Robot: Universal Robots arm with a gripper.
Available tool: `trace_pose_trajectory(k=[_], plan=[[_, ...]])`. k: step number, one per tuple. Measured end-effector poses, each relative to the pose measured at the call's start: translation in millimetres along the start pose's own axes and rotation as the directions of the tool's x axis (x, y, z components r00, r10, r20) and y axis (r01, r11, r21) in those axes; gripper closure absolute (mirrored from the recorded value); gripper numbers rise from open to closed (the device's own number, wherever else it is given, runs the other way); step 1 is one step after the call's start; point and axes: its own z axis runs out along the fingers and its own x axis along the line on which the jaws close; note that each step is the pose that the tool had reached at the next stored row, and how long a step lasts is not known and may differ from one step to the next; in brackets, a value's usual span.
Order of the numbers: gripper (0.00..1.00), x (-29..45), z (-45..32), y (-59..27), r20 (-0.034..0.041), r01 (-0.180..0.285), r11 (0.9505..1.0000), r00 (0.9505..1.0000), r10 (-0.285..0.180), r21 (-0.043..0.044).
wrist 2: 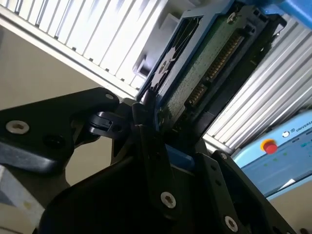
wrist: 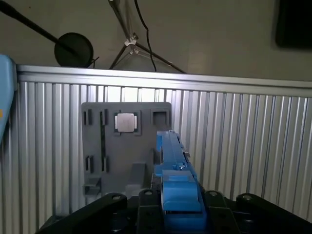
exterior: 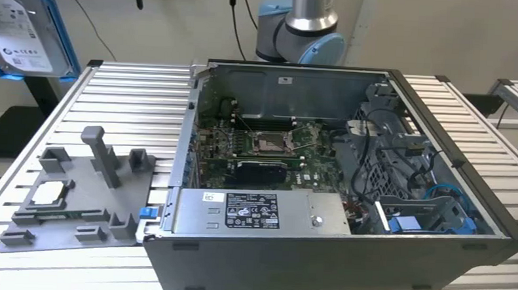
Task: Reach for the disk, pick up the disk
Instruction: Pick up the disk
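- The disk (exterior: 23, 33) was noted raised well above the grey fixture plate (exterior: 73, 196), clear of the bench (exterior: 130, 87).
- The claw (wrist: 178, 197) was found closed on the disk. It was clamped edge-on at its blue rail (wrist: 170, 146), over the fixture plate in the first wrist view.
- The circuit-board face (wrist 2: 209, 73) was exposed beside the fingers (wrist 2: 144, 122), so pressure was judged best confined to the rails.
- A straight, untilted lift away from the fixture plate was judged safest against slip.
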Motion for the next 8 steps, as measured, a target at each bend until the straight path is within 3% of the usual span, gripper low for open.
trace_pose_trajectory(k=[6,8], plan=[[1.0,-1.2,-26.9,-1.0,0.0,0.0,1.0,1.0,0.0,0.0001],[1.0,-1.3,-30.3,-1.2,0.0,0.0,1.0,1.0,0.0,0.0]])
